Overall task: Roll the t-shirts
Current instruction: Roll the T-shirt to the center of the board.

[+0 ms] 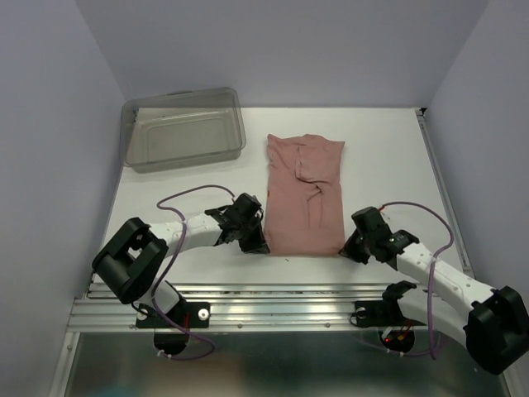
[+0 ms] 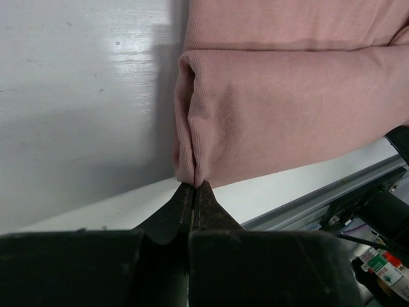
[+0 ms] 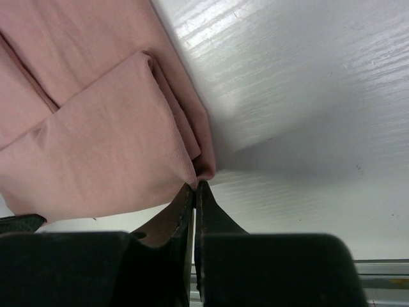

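A dusty-pink t-shirt (image 1: 303,192) lies folded into a long narrow strip on the white table, running from near the back edge toward the near edge. My left gripper (image 1: 258,245) is shut on its near left corner; the left wrist view shows the fabric (image 2: 275,109) pinched at the fingertips (image 2: 193,185). My right gripper (image 1: 347,248) is shut on its near right corner; the right wrist view shows folded layers (image 3: 108,141) held at the fingertips (image 3: 196,184). No printed graphic shows.
A clear plastic bin (image 1: 183,128) stands at the back left of the table. The metal rail (image 1: 273,298) runs along the near edge, just on the near side of both grippers. Grey walls close in the left, right and back.
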### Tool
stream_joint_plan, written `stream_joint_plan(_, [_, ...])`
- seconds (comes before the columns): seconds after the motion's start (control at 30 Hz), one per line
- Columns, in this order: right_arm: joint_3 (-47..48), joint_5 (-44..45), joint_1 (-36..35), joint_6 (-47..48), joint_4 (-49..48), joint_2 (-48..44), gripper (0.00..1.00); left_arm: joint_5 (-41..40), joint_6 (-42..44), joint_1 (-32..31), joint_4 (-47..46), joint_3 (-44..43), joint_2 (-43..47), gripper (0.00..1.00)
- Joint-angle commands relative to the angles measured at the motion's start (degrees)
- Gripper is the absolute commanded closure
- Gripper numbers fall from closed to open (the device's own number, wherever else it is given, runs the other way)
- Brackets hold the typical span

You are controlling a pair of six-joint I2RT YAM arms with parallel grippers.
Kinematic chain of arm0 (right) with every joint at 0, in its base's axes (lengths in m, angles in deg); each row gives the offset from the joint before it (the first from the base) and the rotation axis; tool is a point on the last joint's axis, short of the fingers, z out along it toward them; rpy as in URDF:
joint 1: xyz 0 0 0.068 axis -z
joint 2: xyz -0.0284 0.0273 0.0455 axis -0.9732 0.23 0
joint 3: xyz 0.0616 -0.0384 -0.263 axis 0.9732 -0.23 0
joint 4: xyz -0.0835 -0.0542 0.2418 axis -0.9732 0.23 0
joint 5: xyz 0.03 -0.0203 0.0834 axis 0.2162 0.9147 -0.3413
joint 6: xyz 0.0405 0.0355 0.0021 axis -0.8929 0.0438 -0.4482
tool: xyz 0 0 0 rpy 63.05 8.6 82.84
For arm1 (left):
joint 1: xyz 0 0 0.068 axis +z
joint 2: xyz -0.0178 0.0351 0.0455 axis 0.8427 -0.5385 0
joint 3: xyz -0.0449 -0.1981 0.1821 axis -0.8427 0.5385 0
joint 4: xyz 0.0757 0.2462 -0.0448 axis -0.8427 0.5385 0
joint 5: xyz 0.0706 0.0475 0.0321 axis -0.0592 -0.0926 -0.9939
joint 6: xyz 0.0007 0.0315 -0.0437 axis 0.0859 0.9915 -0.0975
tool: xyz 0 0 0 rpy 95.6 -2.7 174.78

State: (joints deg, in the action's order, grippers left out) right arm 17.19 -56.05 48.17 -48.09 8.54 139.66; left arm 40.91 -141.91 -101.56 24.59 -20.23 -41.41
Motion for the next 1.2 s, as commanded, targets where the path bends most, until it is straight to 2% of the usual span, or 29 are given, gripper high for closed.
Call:
stream_joint_plan(0.0, [4.0, 2.8, -0.1, 0.6, 1.6, -1.1, 0.99, 1.0, 1.1, 0.7, 4.1, -4.2, 0.1, 1.0])
stream_joint_plan(0.43, [8.0, 5.3, -0.1, 1.2, 2.9, -0.1, 0.99, 5.4, 1.2, 5.4, 8.7, -7.6, -1.3, 1.0])
stream_joint_plan(1.17, [14.5, 10.3, 2.0, 5.2, 2.5, 5.1, 0.99, 4.5, 4.4, 9.2, 14.9, -18.6, -8.0, 1.0])
